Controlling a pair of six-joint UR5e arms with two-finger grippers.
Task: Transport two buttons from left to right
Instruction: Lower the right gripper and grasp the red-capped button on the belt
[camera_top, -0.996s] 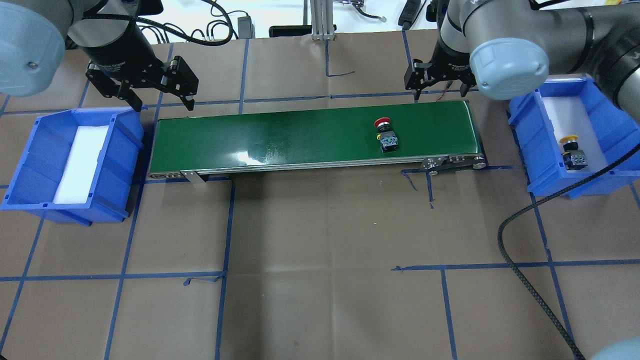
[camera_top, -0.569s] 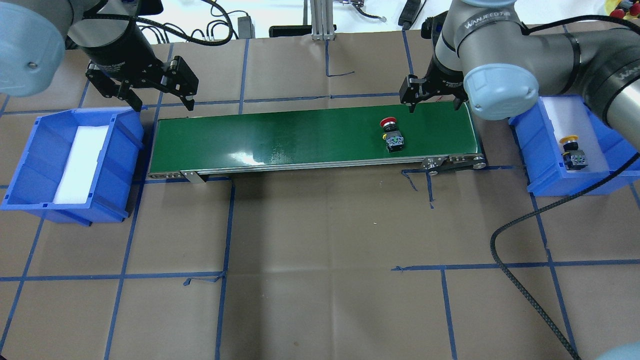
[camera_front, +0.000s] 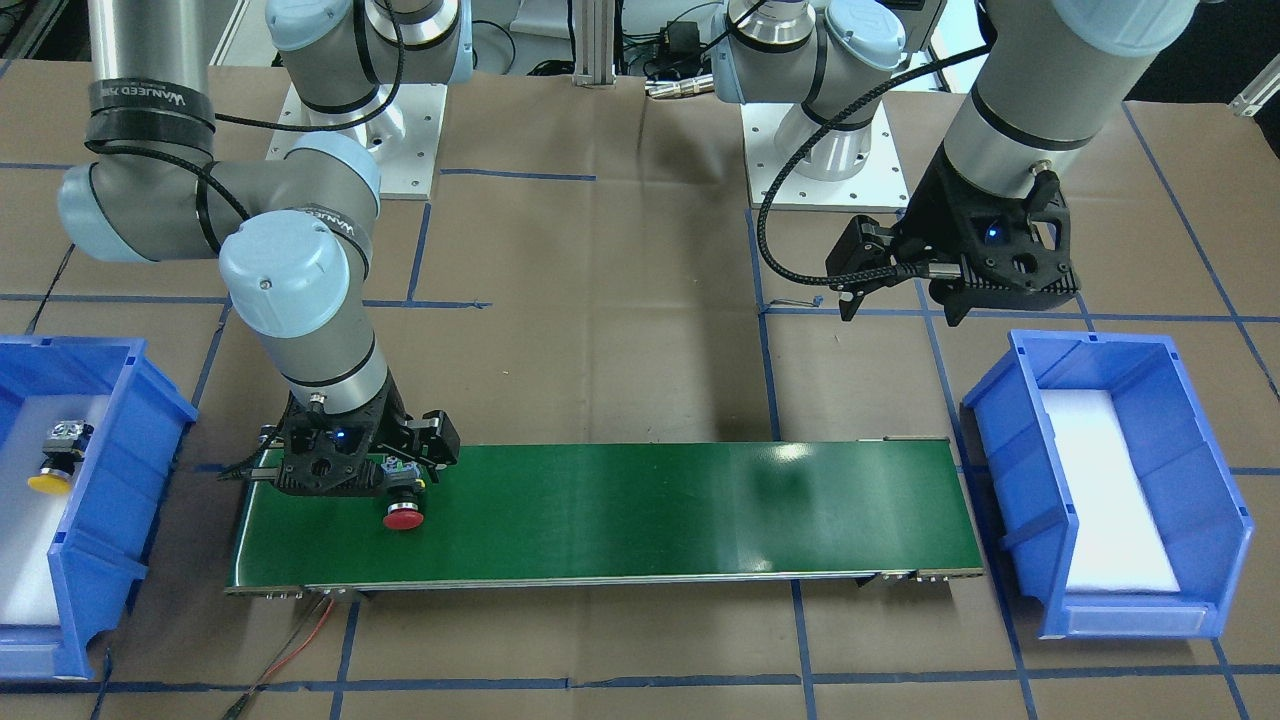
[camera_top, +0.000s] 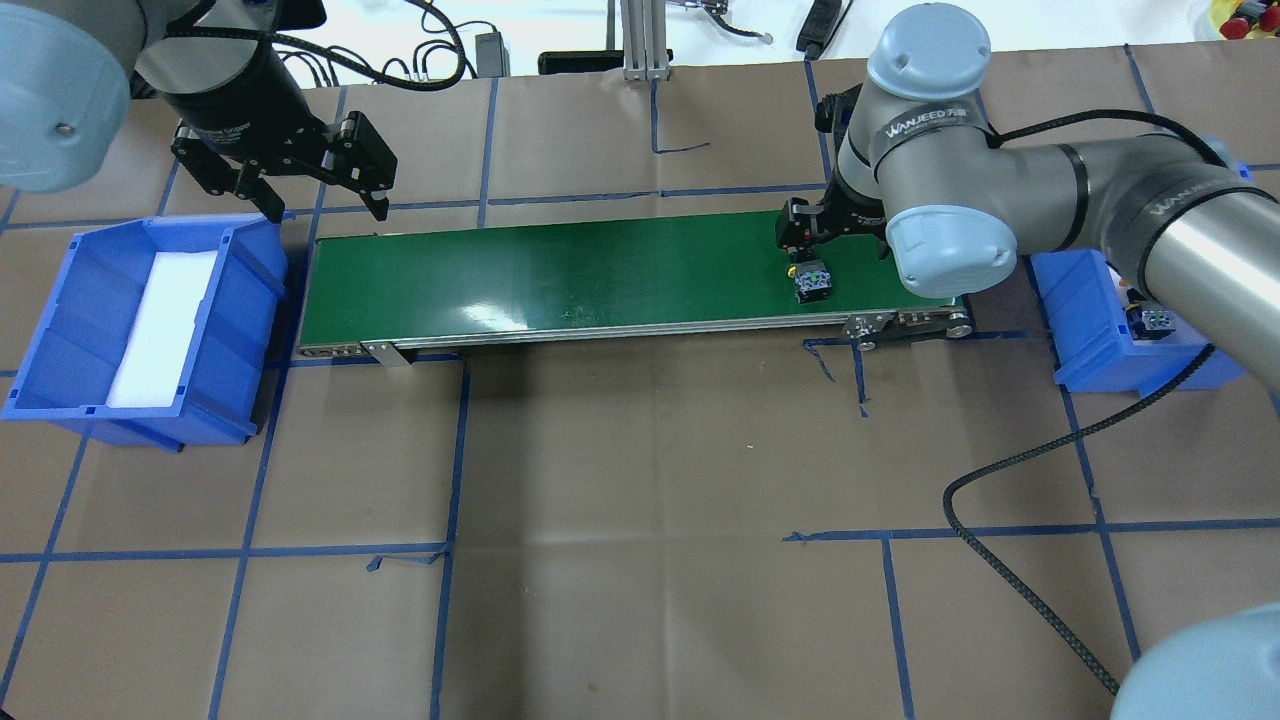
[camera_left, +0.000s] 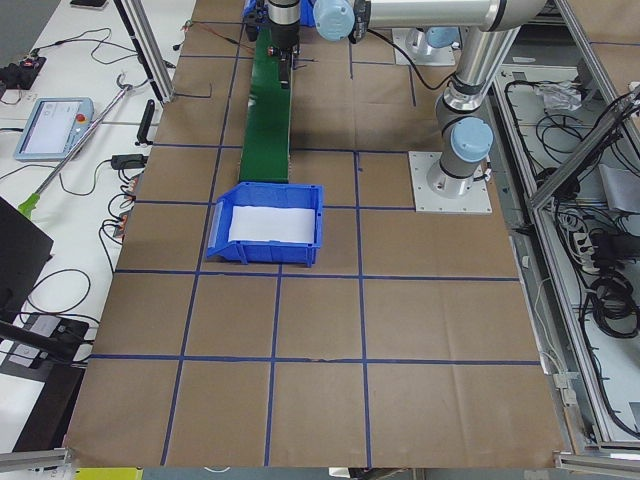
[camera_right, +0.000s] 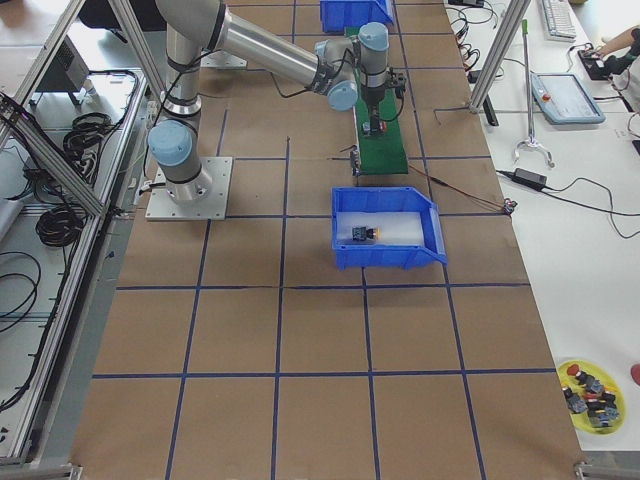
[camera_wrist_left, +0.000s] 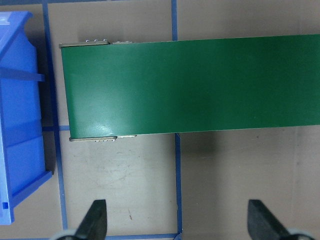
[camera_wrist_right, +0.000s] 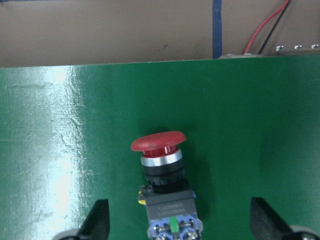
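Note:
The red-capped button lies on its side on the green conveyor belt near the belt's right end; it also shows in the front view and overhead. My right gripper is open just above it, one finger on each side, not touching. The yellow-capped button lies in the right blue bin; overhead it is half hidden by my right arm. My left gripper is open and empty beyond the belt's left end.
The left blue bin with a white foam liner stands beside the belt's left end. A black cable loops over the table at front right. A yellow dish with spare buttons sits on the side table.
My right gripper has moved from beyond the belt's far edge to over the red button. The red button has ridden rightward on the belt. My left arm has not moved.

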